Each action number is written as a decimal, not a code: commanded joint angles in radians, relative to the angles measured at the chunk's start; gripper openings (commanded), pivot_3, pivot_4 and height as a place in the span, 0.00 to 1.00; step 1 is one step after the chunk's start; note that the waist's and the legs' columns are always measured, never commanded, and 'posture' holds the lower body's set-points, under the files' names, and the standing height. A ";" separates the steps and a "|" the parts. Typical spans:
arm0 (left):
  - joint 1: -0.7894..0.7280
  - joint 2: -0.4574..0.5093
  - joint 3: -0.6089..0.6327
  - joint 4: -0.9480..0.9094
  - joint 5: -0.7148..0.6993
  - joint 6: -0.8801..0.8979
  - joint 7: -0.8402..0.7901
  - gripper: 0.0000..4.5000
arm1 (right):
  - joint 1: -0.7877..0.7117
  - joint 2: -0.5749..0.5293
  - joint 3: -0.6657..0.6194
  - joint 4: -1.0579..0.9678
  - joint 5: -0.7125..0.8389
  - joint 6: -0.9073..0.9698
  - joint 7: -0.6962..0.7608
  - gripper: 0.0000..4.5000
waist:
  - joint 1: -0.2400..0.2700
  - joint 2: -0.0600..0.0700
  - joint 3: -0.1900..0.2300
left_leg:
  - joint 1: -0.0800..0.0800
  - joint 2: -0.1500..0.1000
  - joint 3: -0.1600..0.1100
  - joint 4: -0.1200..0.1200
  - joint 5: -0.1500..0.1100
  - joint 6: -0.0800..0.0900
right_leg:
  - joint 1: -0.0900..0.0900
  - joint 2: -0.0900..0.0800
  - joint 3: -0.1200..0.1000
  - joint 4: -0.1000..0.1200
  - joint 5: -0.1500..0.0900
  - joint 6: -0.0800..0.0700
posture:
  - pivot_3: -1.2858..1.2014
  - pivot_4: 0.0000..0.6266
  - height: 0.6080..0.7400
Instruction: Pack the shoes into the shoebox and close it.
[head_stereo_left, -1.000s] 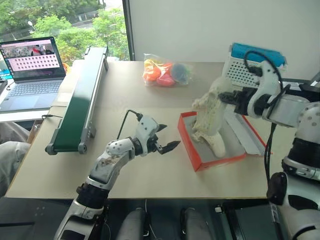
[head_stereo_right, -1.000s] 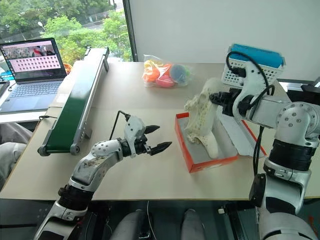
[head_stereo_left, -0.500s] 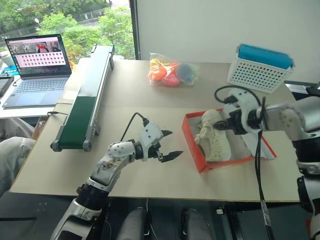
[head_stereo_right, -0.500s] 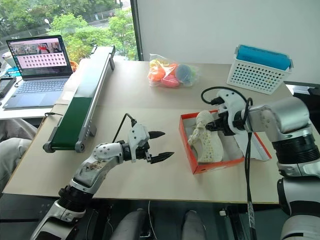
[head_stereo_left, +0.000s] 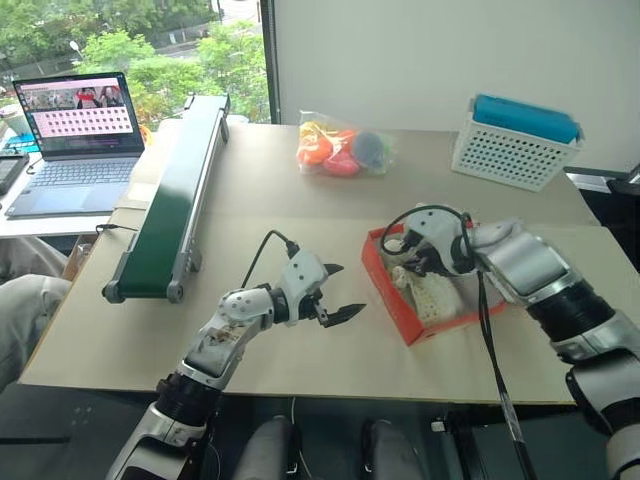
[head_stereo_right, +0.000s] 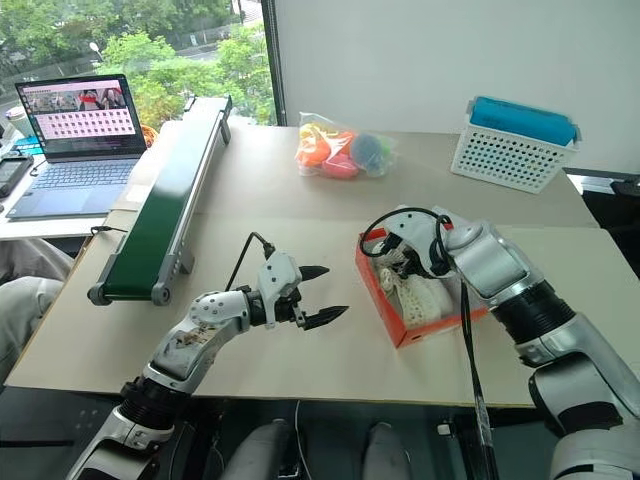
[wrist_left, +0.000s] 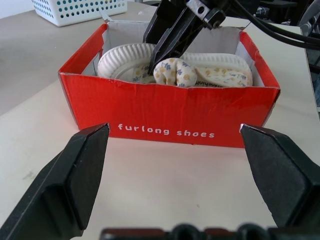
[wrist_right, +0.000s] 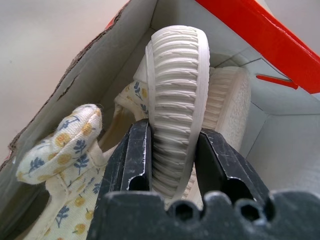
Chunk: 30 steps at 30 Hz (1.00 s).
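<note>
The orange-red shoebox (head_stereo_left: 388, 291) stands open on the table, its white inside showing. Both shoes (wrist_left: 125, 57) lie in it on their sides, cream with a small flower print and ribbed white soles. My right gripper (head_stereo_left: 414, 263) reaches down into the box and is shut on the sole edge of one shoe (wrist_right: 177, 60). My left gripper (head_stereo_left: 346, 290) hovers open just left of the box, pointing at its red side wall (wrist_left: 170, 107) with nothing between its fingers.
A green conveyor belt (head_stereo_left: 170, 195) runs along the table's left side, with a laptop (head_stereo_left: 75, 130) beyond it. A bag of colourful toys (head_stereo_left: 340, 148) lies at the back middle. A white basket with a blue top (head_stereo_left: 515, 140) stands at the back right.
My right gripper has rolled over and sunk, bringing the shoe from upright above the box down into it on its side. The left gripper has kept still. The camera has shifted.
</note>
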 joint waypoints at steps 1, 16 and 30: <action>-0.017 -0.008 0.008 -0.027 0.009 0.001 0.013 0.99 | 0.089 0.024 0.015 -0.097 -0.045 0.054 -0.022 0.30 | 0.001 0.000 -0.002 | 0.001 0.000 -0.001 0.000 0.000 0.000 | 0.001 0.000 0.000 0.000 0.000 0.000 | 0.52 0.24 0.69; -0.046 -0.030 0.007 0.008 0.024 -0.010 0.006 0.99 | 0.211 0.230 -0.064 0.016 -0.156 0.080 -0.108 0.30 | -0.016 -0.005 -0.013 | 0.016 0.003 -0.001 -0.003 -0.007 -0.009 | 0.010 0.001 -0.001 -0.002 -0.005 0.006 | 0.52 0.24 0.69; -0.048 -0.027 0.003 0.014 0.032 -0.011 -0.004 0.99 | 0.182 0.288 -0.495 -0.140 -0.017 0.379 -0.163 0.30 | 0.005 -0.006 -0.023 | 0.013 0.002 -0.002 -0.003 -0.008 -0.009 | 0.006 0.001 0.000 -0.002 -0.002 0.000 | 0.52 0.24 0.69</action>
